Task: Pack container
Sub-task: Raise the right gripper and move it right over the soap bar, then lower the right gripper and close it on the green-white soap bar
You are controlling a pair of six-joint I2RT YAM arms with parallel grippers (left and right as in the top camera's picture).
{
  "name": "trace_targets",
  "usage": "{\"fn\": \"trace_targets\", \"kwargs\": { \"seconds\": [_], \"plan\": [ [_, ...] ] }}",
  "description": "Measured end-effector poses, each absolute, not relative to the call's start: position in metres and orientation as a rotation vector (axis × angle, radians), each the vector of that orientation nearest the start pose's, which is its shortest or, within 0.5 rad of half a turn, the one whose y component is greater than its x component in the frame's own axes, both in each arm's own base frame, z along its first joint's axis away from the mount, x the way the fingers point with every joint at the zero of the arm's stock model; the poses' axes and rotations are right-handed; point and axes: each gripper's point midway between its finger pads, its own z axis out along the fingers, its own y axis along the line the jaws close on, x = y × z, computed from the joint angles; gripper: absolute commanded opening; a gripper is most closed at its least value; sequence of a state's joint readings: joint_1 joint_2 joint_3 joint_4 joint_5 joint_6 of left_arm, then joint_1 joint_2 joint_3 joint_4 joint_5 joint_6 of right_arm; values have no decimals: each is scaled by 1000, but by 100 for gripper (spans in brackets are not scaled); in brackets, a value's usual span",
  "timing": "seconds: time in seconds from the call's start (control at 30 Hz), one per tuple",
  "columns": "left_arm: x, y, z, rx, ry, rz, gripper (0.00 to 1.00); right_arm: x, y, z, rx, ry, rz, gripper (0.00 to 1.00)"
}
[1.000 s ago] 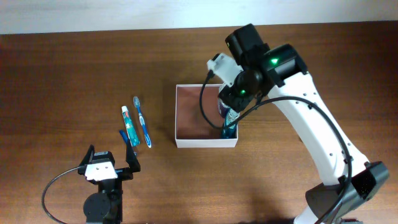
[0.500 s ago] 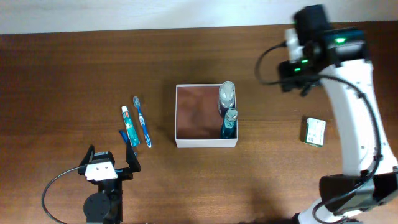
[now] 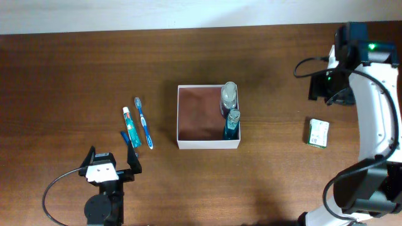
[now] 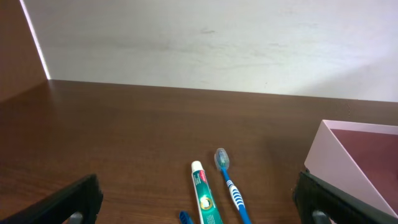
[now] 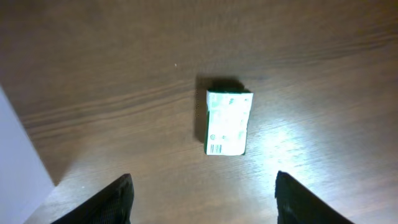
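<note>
The container [image 3: 201,144], a square white-walled box with a reddish-brown inside, sits mid-table; its corner shows in the left wrist view [image 4: 348,163]. A grey-capped bottle [image 3: 228,96] and a teal bottle [image 3: 232,123] stand inside along its right wall. A toothpaste tube [image 3: 129,127] and a blue toothbrush [image 3: 144,122] lie left of it, also in the left wrist view: tube [image 4: 205,199], toothbrush [image 4: 230,185]. A green-white packet [image 3: 318,132] lies at the right. My right gripper [image 5: 202,199] is open and empty, hovering above the table short of the packet [image 5: 227,122]. My left gripper [image 4: 199,205] is open and empty, near the front edge.
A small dark blue item [image 3: 124,135] lies beside the toothpaste tube. The right arm [image 3: 370,113] stretches along the table's right side. A pale wall [image 4: 211,37] runs behind the table's far edge.
My right gripper has left the container, where the two bottles now stand, and swung far right to hover above the green-white packet. The left arm has not moved.
</note>
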State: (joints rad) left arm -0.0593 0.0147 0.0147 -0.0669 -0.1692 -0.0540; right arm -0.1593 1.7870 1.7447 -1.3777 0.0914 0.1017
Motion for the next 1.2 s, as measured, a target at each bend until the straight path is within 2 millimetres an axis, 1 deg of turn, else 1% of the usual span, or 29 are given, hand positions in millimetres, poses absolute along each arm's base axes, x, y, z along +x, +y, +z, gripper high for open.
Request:
{"fn": "trace_targets", "kwargs": {
  "seconds": [0.2,0.33,0.4,0.47,0.63,0.73,0.93,1.07,1.2],
  "plan": [
    [245,14,161,-125,1632,52,99,352,-82,131,465,2972,-133,66],
    [245,14,161,-125,1632,52,99,348,-91,106,536,2965,-128,66],
    [245,14,161,-125,1632,52,99,346,-98,95,578,2955,-126,70],
    [245,14,161,-125,1632,52,100,341,-108,85,638,2945,-127,78],
    [245,14,161,-125,1632,52,99,323,-129,60,762,2934,-117,83],
    [245,14,161,-125,1632,52,99,316,-133,47,790,2932,-111,84],
    [245,14,161,-125,1632,52,99,311,-127,24,745,2936,-87,86],
    [245,14,161,-125,1632,52,99,311,-126,18,732,2926,-82,87],
    [245,14,161,-125,1632,52,99,313,-126,17,729,2917,-82,86]
  ]
}}
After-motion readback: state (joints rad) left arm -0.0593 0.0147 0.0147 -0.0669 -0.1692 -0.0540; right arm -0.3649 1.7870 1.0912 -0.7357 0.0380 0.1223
